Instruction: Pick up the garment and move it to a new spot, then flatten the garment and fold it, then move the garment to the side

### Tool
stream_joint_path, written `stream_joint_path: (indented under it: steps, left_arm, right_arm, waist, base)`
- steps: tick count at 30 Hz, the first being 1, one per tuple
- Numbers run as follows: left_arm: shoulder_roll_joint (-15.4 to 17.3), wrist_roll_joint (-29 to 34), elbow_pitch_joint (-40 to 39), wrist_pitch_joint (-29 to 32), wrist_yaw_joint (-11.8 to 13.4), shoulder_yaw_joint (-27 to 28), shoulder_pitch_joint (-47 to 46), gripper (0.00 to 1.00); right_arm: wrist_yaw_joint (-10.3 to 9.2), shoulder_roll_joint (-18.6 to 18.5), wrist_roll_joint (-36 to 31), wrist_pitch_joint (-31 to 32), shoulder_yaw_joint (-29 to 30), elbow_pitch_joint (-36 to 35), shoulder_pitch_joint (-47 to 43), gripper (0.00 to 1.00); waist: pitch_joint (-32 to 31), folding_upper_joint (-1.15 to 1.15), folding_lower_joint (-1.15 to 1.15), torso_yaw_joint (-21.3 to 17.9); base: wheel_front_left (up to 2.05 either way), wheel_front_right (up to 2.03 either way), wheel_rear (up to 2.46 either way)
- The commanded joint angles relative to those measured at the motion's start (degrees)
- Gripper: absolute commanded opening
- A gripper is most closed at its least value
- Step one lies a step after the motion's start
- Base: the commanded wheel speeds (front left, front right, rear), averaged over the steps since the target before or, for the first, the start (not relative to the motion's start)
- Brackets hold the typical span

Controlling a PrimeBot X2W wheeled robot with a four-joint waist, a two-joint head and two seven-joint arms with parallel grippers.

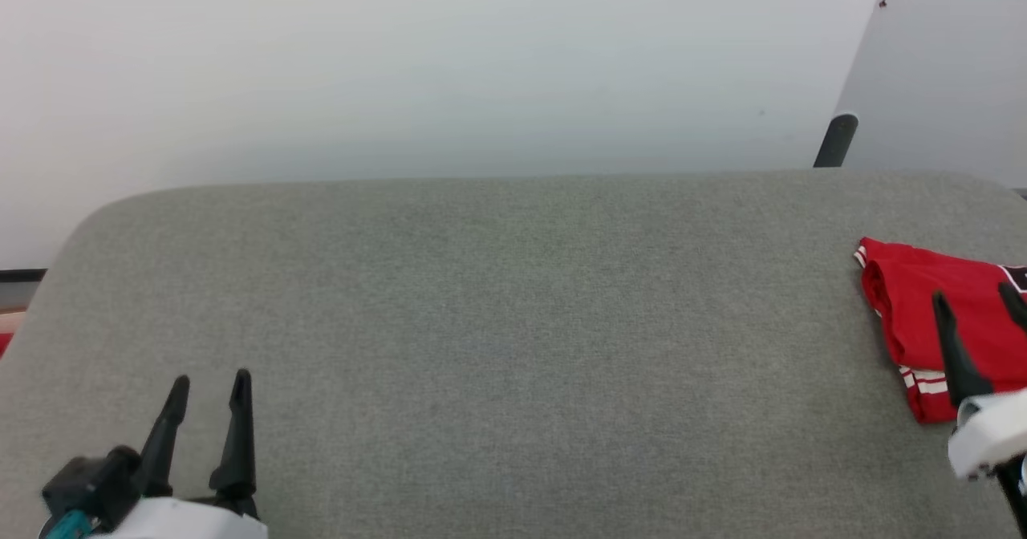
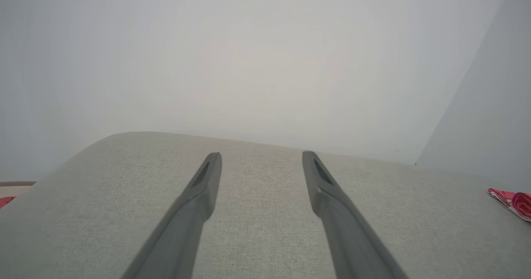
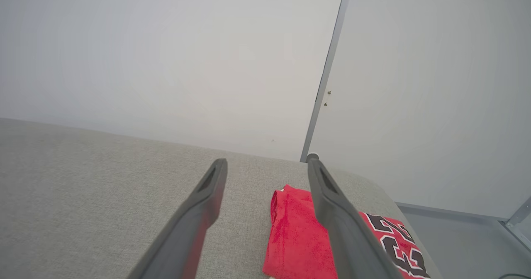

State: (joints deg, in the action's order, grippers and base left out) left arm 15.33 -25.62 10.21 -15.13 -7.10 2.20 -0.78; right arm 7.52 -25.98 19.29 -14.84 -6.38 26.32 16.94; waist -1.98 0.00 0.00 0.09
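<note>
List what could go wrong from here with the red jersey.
1. The garment lies folded at the right end of the grey cushion, near its edge; a nudge might slide it off.
2. The right jaws stand open over it; lowering or closing them could catch one layer and undo the fold.
3. The left jaws are open at the other end, probably too far off to steady it.

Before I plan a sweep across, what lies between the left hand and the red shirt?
Just bare grey cushion lies between the left hand and the shirt. The head view shows the whole stretch.
</note>
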Motion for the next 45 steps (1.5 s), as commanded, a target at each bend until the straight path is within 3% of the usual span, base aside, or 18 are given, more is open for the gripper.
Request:
stream_joint_path:
  steps: [1, 9, 17, 45]
  left_arm:
    - [-0.2, 0.4, -0.2, 0.0, -0.2, 0.5, 1.1, 1.00]
    - [-1.7, -0.1, -1.9, 0.0, -0.4, 2.5, 4.8, 1.00]
    - [-0.4, -1.8, -2.8, 0.0, -0.4, 1.1, 6.8, 1.00]
    - [0.7, 0.6, -3.5, 0.0, -0.5, -0.3, 5.8, 1.00]
  right_arm:
    - [-0.07, 1.0, -1.1, 0.5, 1.8, -1.7, -2.4, 1.00]
    - [-0.07, 6.6, -4.5, 4.5, 7.8, -13.5, -13.3, 1.00]
    - [-0.07, 10.0, -6.4, 6.9, 10.9, -20.1, -19.7, 1.00]
    - [-0.07, 12.2, -7.4, 8.0, 12.7, -23.3, -23.5, 1.00]
  waist:
    - [-0.7, 0.00, 0.00, 0.7]
    - [-1.2, 0.00, 0.00, 1.3]
    - [-1.3, 0.00, 0.00, 1.5]
    - [-0.8, 0.00, 0.00, 1.9]
  base:
    - [0.00, 0.00, 0.00]
    - [0.00, 0.00, 0.00]
    - [0.00, 0.00, 0.00]
    - [0.00, 0.00, 0.00]
